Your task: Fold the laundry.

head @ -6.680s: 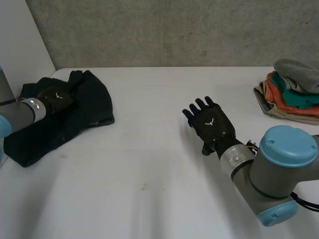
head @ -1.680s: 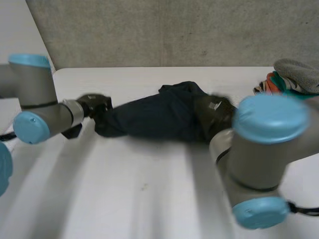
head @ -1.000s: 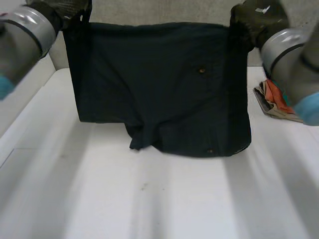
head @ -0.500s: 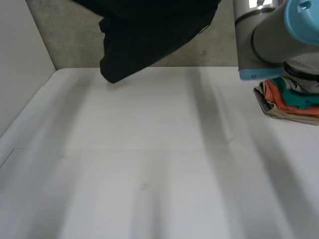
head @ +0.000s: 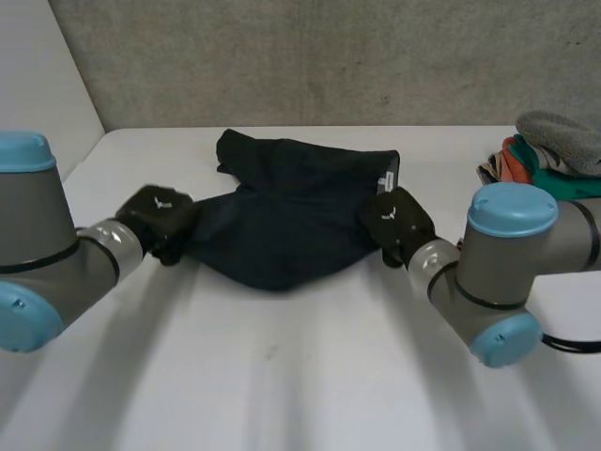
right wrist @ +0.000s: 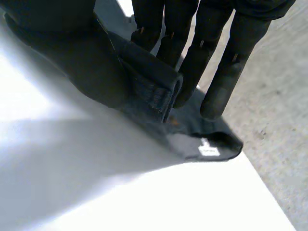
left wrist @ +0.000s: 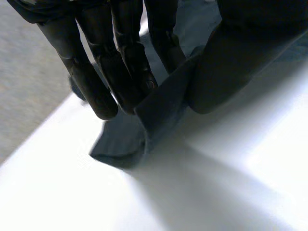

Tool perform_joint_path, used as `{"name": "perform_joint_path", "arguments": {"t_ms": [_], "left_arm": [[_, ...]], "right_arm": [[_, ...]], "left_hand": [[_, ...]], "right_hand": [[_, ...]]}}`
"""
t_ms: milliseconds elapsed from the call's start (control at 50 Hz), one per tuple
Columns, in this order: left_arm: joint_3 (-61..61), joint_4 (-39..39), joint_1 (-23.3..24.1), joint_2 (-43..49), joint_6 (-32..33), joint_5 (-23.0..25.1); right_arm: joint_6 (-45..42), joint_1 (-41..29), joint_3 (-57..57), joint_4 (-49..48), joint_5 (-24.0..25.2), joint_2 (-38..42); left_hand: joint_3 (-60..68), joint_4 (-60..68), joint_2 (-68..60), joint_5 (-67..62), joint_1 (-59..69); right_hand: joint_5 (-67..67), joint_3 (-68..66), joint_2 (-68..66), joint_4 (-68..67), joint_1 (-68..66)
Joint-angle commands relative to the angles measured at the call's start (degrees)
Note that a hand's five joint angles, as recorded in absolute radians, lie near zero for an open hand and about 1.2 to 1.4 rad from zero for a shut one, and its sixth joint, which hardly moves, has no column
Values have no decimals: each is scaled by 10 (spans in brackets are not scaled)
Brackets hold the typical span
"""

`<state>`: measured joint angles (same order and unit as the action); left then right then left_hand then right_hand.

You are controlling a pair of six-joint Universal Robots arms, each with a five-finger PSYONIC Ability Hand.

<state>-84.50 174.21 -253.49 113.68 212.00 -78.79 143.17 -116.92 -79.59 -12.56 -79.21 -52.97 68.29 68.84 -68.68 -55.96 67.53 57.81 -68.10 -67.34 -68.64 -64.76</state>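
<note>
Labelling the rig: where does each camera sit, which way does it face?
Head view: between and behind the arms, looking down at the table; both arms show.
Left wrist view: along the palm; left hand pinches the dark garment.
Right wrist view: along the palm; right hand pinches its thick edge.
Shared: the garment.

White table (head: 282, 376), matte, bare along the near side; one small dark speck (head: 270, 353) near the middle front. Grey concrete back wall (head: 329, 56), rough, with a dark fleck (head: 383, 99) low down. Plain white side panel (head: 38, 75) at far left, meeting the table edge. Stack of folded clothes (head: 549, 174) at the table's far right: grey piece (head: 563, 132) on top, teal (head: 568, 180) and orange (head: 521, 174) below it, beige (head: 526, 211) at the bottom, touching the table.
</note>
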Motion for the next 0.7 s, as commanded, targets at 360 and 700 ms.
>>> {"name": "perform_joint_path", "arguments": {"t_ms": [360, 700], "left_arm": [[-50, -423, 102, -133, 118, 68], [411, -177, 48, 174, 94, -20]], "right_arm": [[-239, 103, -192, 432, 67, -260], [81, 113, -29, 172, -25, -146]], "left_hand": [[117, 112, -113, -140, 125], [117, 112, -113, -140, 125]], "right_hand": [[122, -119, -127, -114, -152], [122, -119, -127, -114, -152]]}}
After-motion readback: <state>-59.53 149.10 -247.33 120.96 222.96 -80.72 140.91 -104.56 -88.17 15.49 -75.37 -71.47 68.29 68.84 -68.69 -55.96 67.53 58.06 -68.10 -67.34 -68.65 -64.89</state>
